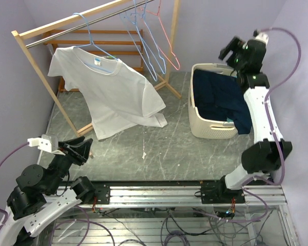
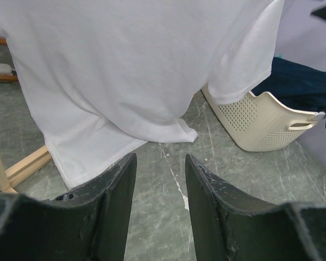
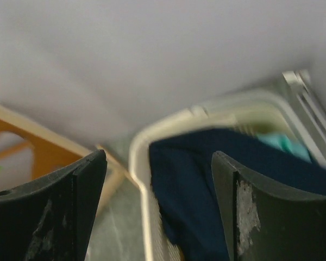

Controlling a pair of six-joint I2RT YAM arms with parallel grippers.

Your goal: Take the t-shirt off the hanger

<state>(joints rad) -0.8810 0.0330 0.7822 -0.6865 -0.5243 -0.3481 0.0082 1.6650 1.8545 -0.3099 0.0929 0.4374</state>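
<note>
Both sets of jaws stand apart, holding nothing. The left gripper (image 1: pixel 84 150) is held at 8 o'clock, well above the table (image 1: pixel 164 154), facing the t-shirt (image 1: pixel 110 95). The t-shirt hangs on a blue hanger (image 1: pixel 91 41) from the rack (image 1: pixel 66 23) at 11 o'clock, its hem touching the table. The right gripper (image 1: pixel 230 50) hovers at 2 o'clock over the basket (image 1: pixel 210 128) of dark cloth (image 1: pixel 220 100).

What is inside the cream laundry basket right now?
The basket holds a navy garment spilling over its rim, plus a bit of teal fabric. Anything beneath the navy cloth is covered.
</note>
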